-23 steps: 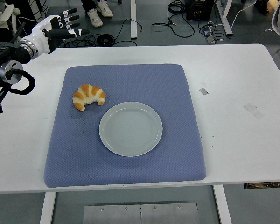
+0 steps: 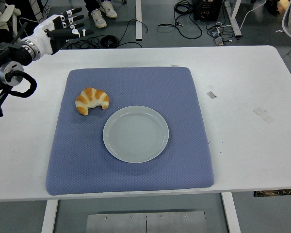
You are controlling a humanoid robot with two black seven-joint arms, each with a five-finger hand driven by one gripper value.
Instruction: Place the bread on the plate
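A golden croissant (image 2: 92,100) lies on the blue mat (image 2: 131,82), just up and left of the empty pale plate (image 2: 136,134), a small gap between them. My left hand (image 2: 63,25) hovers past the table's far left corner, well up and left of the croissant, fingers spread and holding nothing. The right arm is out of the picture.
The mat covers the middle of the white table (image 2: 242,97). Two bits of tape (image 2: 211,94) lie on the table right of the mat. Cables and a person's shoes (image 2: 101,14) show on the floor beyond the far edge.
My left hand has stayed in about the same place. The croissant and plate have not moved.
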